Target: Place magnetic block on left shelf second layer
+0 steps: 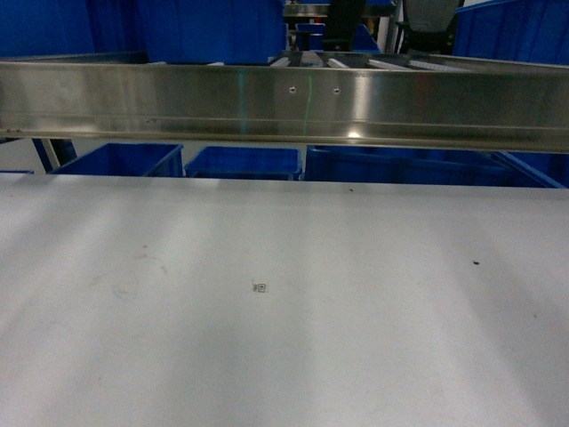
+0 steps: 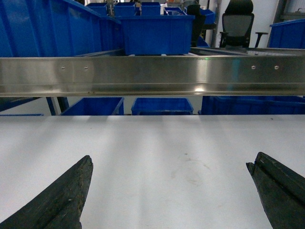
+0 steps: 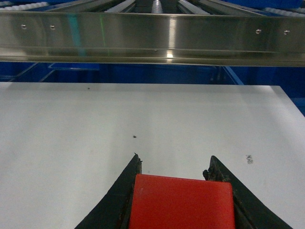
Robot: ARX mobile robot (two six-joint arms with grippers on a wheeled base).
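Note:
The magnetic block [image 3: 181,202], glossy red, fills the bottom of the right wrist view, and my right gripper [image 3: 174,162] is shut on it just above the white tabletop [image 3: 143,119]. My left gripper [image 2: 174,160] hangs open over the bare table with nothing between its fingers. Ahead runs the steel front rail [image 1: 284,98] of the left shelf second layer, with white roller tracks [image 3: 155,5] behind it. Large blue crates [image 2: 155,33] stand on that tier towards the left. Neither gripper shows in the head view.
Below the rail, more blue crates [image 1: 240,162] sit behind the table's far edge. An office chair [image 2: 237,24] stands beyond the rack. The table's right edge [image 3: 290,102] is close by in the right wrist view. A tiny marker [image 1: 260,287] lies mid-table.

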